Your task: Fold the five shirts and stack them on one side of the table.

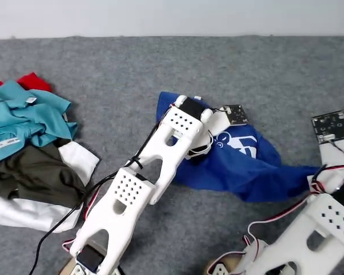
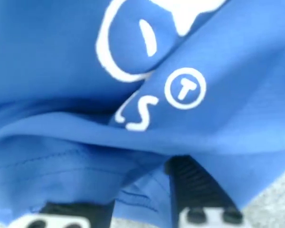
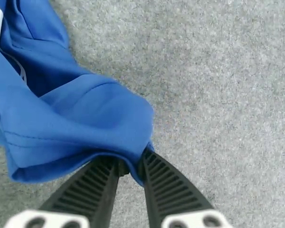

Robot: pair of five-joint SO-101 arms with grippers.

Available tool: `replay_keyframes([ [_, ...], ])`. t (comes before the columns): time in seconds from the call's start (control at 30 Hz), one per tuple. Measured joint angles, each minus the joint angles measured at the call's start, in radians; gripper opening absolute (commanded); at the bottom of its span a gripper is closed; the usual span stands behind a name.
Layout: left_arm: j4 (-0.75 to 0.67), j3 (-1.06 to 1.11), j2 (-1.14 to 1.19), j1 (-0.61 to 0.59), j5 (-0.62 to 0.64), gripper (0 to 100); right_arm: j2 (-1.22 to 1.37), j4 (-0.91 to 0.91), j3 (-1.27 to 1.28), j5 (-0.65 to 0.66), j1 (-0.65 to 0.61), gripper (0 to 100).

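Observation:
A blue shirt [image 1: 241, 160] with white print lies crumpled at mid-table. My left gripper [image 1: 203, 146] sits at the shirt's left part, closing on a bunch of the blue shirt [image 2: 147, 71]. In the left wrist view that gripper [image 2: 142, 187] has cloth draped over its fingertips. My right gripper [image 1: 316, 175] is shut on the shirt's right tip, which is drawn out to a point. The right wrist view shows that gripper [image 3: 130, 166] pinching a folded hem of the blue shirt [image 3: 76, 114] just above the grey carpet.
At the table's left edge lies a loose pile of shirts: teal [image 1: 23, 114], red [image 1: 34, 82], dark olive [image 1: 34, 172] and white [image 1: 23, 212]. A black cable [image 1: 63, 220] trails by the left arm's base. Bare grey carpet [image 1: 132, 69] spans the back.

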Motion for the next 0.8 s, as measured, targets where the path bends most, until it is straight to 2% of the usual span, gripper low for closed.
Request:
replay_keyframes([
  [0.13,0.005,0.009,-0.002,0.005,0.0,1,0.0,0.0,0.0,0.0,0.0,0.9],
  [0.43,0.003,0.025,-0.052,-0.008,0.034,1,0.0,0.0,0.0,0.0,-0.002,0.9],
  [0.6,0.0,0.124,-0.262,-0.061,0.043,1,0.0,0.0,-0.005,0.0,-0.003,0.9],
  [0.8,0.0,0.396,-0.609,-0.115,0.043,1,0.0,0.0,-0.066,0.0,-0.005,0.9],
])
